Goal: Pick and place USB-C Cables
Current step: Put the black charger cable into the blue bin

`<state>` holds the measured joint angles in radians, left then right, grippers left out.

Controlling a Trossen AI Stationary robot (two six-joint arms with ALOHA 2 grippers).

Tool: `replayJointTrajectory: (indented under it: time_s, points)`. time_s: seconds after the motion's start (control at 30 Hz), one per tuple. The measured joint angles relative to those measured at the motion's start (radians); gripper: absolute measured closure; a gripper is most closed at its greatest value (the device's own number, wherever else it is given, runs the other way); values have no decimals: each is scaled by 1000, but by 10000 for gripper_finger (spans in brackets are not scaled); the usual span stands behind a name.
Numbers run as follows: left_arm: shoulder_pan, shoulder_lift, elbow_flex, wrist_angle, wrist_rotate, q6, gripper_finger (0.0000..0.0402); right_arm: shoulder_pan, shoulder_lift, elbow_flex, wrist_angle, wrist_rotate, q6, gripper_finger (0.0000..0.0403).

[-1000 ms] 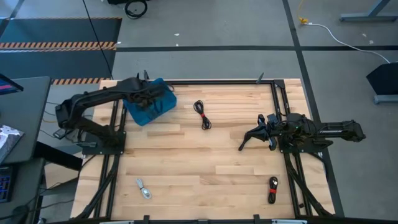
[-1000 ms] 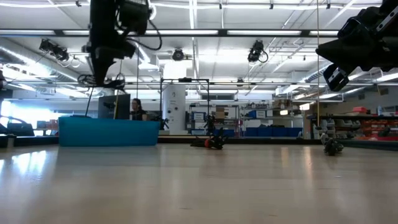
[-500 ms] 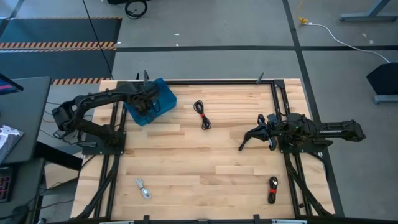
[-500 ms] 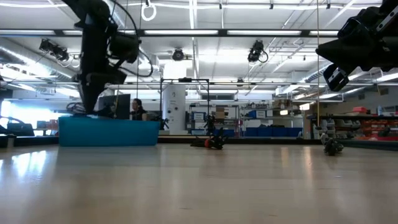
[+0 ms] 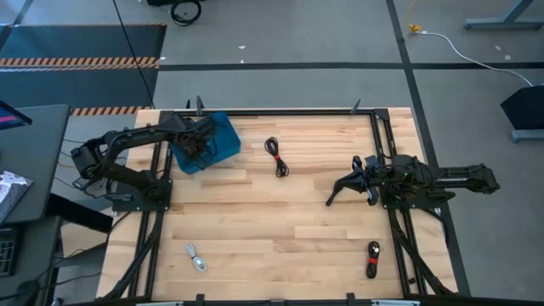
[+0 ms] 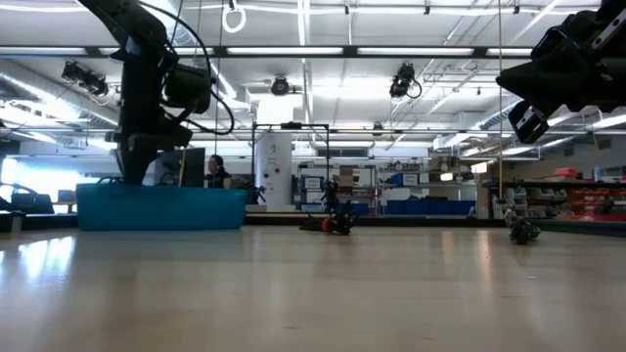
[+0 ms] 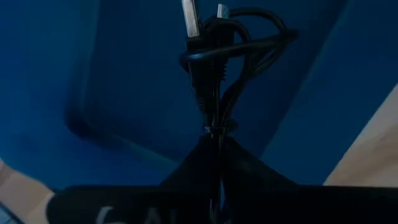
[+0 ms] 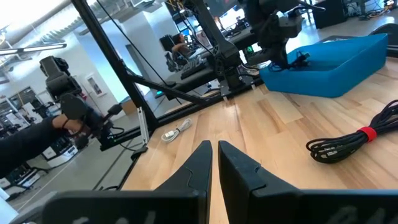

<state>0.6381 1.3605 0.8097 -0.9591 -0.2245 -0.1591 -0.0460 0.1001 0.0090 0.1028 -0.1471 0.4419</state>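
Clamped between my left gripper's (image 7: 214, 134) fingertips is a coiled black cable (image 7: 227, 53), its loops and two plugs sticking out just past the tips. That gripper (image 5: 194, 146) hangs over the inside of the blue bin (image 5: 223, 134), which sits at the bench's far left corner, and from the wrist I see the bin's blue floor and walls (image 7: 93, 74) right behind the cable. Across the bench top, the arm drops into the bin (image 6: 161, 207) from above, so the fingertips are hidden behind its wall.

On my other side, the right gripper (image 5: 344, 179) waits above the bench (image 5: 280, 221) near the middle of its right edge, pointing inward, with its fingers (image 8: 202, 165) nearly together and nothing between them.

A second black cable (image 5: 275, 155) lies on the bare wood at the far middle of the bench, just right of the bin and well apart from both grippers; my right wrist shows it tied with a red band (image 8: 351, 142). The black and red cable (image 5: 373, 257) lies by the near right corner, close to the frame rail. The whitish-grey cable (image 5: 196, 258) lies toward the near left corner.
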Motion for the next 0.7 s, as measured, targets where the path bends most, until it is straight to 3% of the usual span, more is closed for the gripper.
replayJointTrajectory:
  time_s: [0.37, 0.7]
  points:
    - [-3, 0, 0, 2, 73, 48, 367, 0, 0, 0, 0, 0, -7, 369]
    - [-38, 0, 7, 0, -12, 68, 266, 0, 0, 0, 0, 0, -13, 369]
